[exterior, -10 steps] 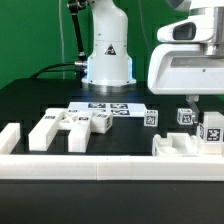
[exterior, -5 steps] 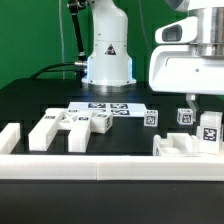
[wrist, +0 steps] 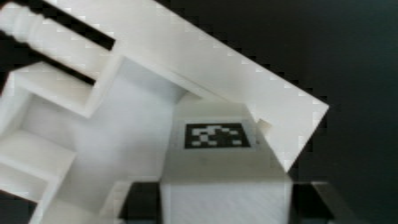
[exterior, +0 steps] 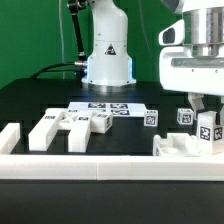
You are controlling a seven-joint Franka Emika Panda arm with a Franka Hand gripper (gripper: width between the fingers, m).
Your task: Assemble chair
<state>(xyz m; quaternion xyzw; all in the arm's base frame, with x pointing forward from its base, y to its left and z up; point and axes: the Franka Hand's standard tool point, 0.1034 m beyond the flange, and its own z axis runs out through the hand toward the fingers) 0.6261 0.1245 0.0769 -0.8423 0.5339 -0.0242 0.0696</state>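
Since a second ago, the gripper (exterior: 207,108) has stayed in about the same place. It is squeezing a white bar (wrist: 217,160) with a black-and-white tag, with one dark finger (wrist: 143,205) on each side. The bar sits close to a bigger white chair piece (exterior: 178,147) by the front rail (exterior: 100,166); I cannot tell if they touch. More chair pieces (exterior: 55,128) lie well apart on the exterior view's left. A small cube (exterior: 150,117) stands in between.
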